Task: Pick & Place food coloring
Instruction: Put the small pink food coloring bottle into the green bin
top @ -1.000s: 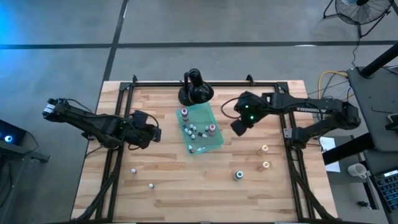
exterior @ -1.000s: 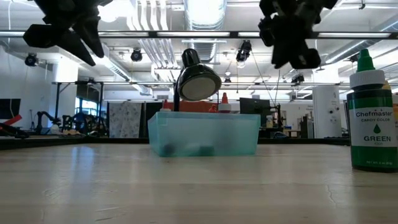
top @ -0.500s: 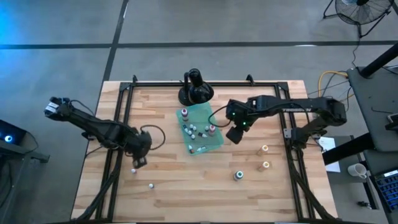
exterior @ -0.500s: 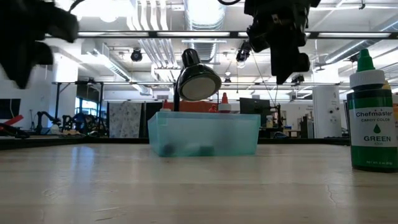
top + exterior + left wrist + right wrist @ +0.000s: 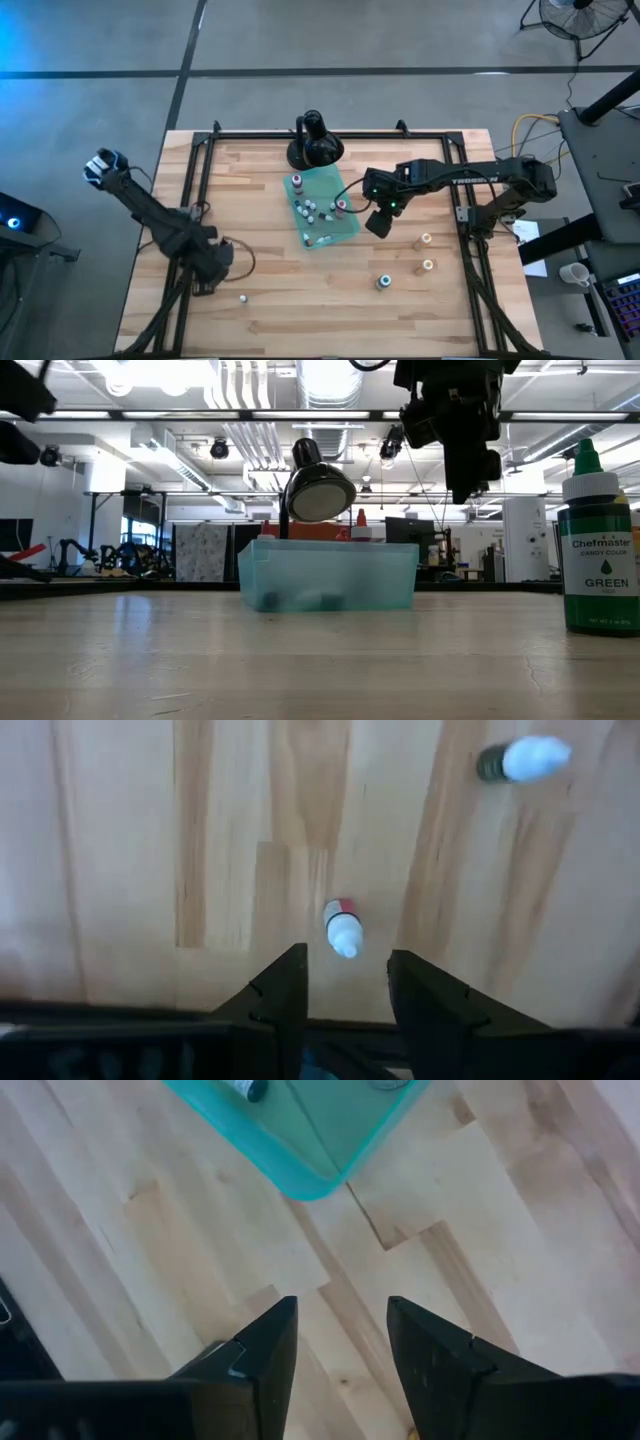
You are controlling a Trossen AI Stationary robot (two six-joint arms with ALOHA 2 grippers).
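Several small food coloring bottles lie and stand in the teal tray (image 5: 322,208). Others stand on the wood: a white-capped one (image 5: 242,297) toward the near left, two orange ones (image 5: 426,240) and a green one (image 5: 383,283) on the right. The green one looms close in the low view (image 5: 598,540). My left gripper (image 5: 345,975) is open above a red, white-capped bottle (image 5: 342,928); its fingers stand on either side without touching. A second white-capped bottle (image 5: 520,760) stands farther off. My right gripper (image 5: 335,1350) is open, hovering beside the tray's right near corner (image 5: 310,1140).
A black round-based stand (image 5: 314,145) rises behind the tray at the far edge. Black rails (image 5: 190,200) run along both table sides. Bare wood stretches along the near edge, between the left bottles and the right ones.
My left gripper has swung from beside the tray toward the near-left part of the table, ending over the red bottle. My right gripper has come down a little. No bottle has moved.
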